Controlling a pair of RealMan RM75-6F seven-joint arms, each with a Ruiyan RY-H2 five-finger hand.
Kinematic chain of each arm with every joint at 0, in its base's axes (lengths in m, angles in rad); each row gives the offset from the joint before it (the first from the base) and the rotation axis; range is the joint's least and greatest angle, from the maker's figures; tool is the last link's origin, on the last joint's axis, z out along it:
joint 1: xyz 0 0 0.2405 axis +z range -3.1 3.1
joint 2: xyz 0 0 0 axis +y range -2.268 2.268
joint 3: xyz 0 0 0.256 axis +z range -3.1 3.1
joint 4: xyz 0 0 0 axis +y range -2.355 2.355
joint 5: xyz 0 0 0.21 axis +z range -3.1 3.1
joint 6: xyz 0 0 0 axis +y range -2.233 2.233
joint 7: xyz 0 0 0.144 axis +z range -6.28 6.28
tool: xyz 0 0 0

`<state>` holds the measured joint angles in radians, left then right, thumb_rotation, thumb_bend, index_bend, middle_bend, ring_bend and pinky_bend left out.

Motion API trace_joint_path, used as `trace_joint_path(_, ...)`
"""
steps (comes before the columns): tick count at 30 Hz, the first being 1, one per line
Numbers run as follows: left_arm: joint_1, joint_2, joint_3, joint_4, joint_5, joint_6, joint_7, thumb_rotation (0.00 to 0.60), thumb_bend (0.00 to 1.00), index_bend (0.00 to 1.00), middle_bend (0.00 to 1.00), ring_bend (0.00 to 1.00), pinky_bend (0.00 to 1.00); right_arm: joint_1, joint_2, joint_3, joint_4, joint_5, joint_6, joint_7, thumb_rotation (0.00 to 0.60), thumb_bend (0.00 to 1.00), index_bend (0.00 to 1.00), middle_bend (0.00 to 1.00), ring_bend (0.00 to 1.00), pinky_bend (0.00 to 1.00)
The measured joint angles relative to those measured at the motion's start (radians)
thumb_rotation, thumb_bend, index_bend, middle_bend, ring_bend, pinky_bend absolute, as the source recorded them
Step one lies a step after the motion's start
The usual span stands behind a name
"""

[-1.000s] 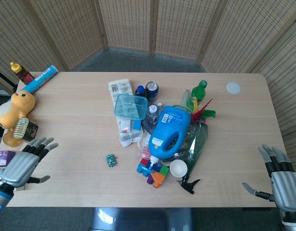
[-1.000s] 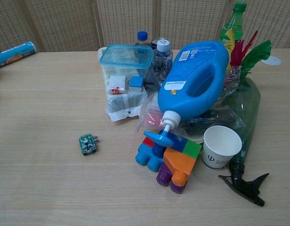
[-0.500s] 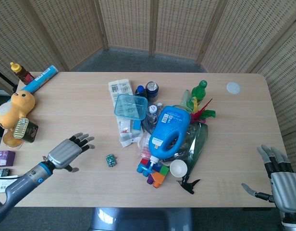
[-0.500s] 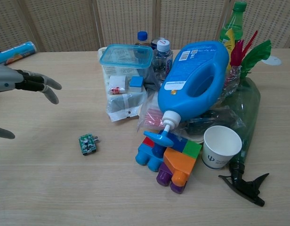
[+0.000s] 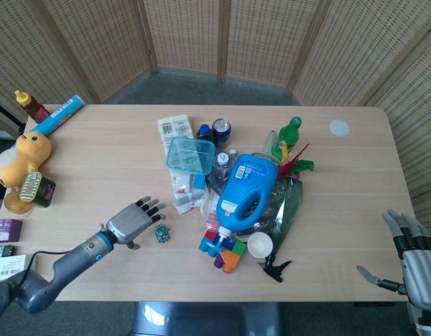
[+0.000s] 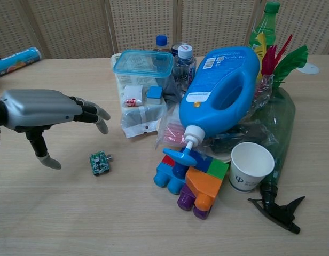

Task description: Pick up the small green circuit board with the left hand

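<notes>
1. The left hand (image 6: pixel 44 109) hangs just above the table (image 5: pixel 96 150), fingers apart and thumb pointing down, holding nothing.
2. The small green circuit board (image 6: pixel 99 162) lies flat on the wood just beside that hand, under and a little past its fingertips (image 6: pixel 103 127), not touched.
3. Further along sits the clutter: a clear box with a teal lid (image 6: pixel 143 64) on white packets, a big blue detergent jug (image 6: pixel 223 90) lying tilted, toy blocks (image 6: pixel 191 184) under its spout and a paper cup (image 6: pixel 251 166) next to them.
4. The right hand (image 5: pixel 415 262) stays out at the table's near corner, fingers spread and empty.
</notes>
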<state>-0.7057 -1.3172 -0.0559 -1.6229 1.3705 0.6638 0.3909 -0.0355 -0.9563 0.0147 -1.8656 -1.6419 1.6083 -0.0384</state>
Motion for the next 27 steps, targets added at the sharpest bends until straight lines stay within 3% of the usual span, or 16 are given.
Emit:
trace_joint_path(7,-0.051,-0.071,0.017,0.016,-0.149,-0.019,0.157,0.600,0.00,0.18,0.00,0.00,0.00,-0.002,0.014,0.006,-0.001,0.012,0.006,0.037,0.405,0.00,0.00,0.00,0.00,0.00)
trace_joint_path(16,-0.102,-0.147,0.046,0.041,-0.313,0.002,0.252,0.600,0.00,0.19,0.00,0.00,0.00,-0.003,0.022,0.010,-0.003,0.022,0.008,0.063,0.403,0.00,0.00,0.00,0.00,0.00)
trace_joint_path(27,-0.148,-0.195,0.080,0.071,-0.402,0.061,0.315,0.600,0.00,0.24,0.00,0.00,0.00,-0.002,0.026,0.009,-0.005,0.023,0.004,0.075,0.405,0.00,0.00,0.00,0.00,0.00)
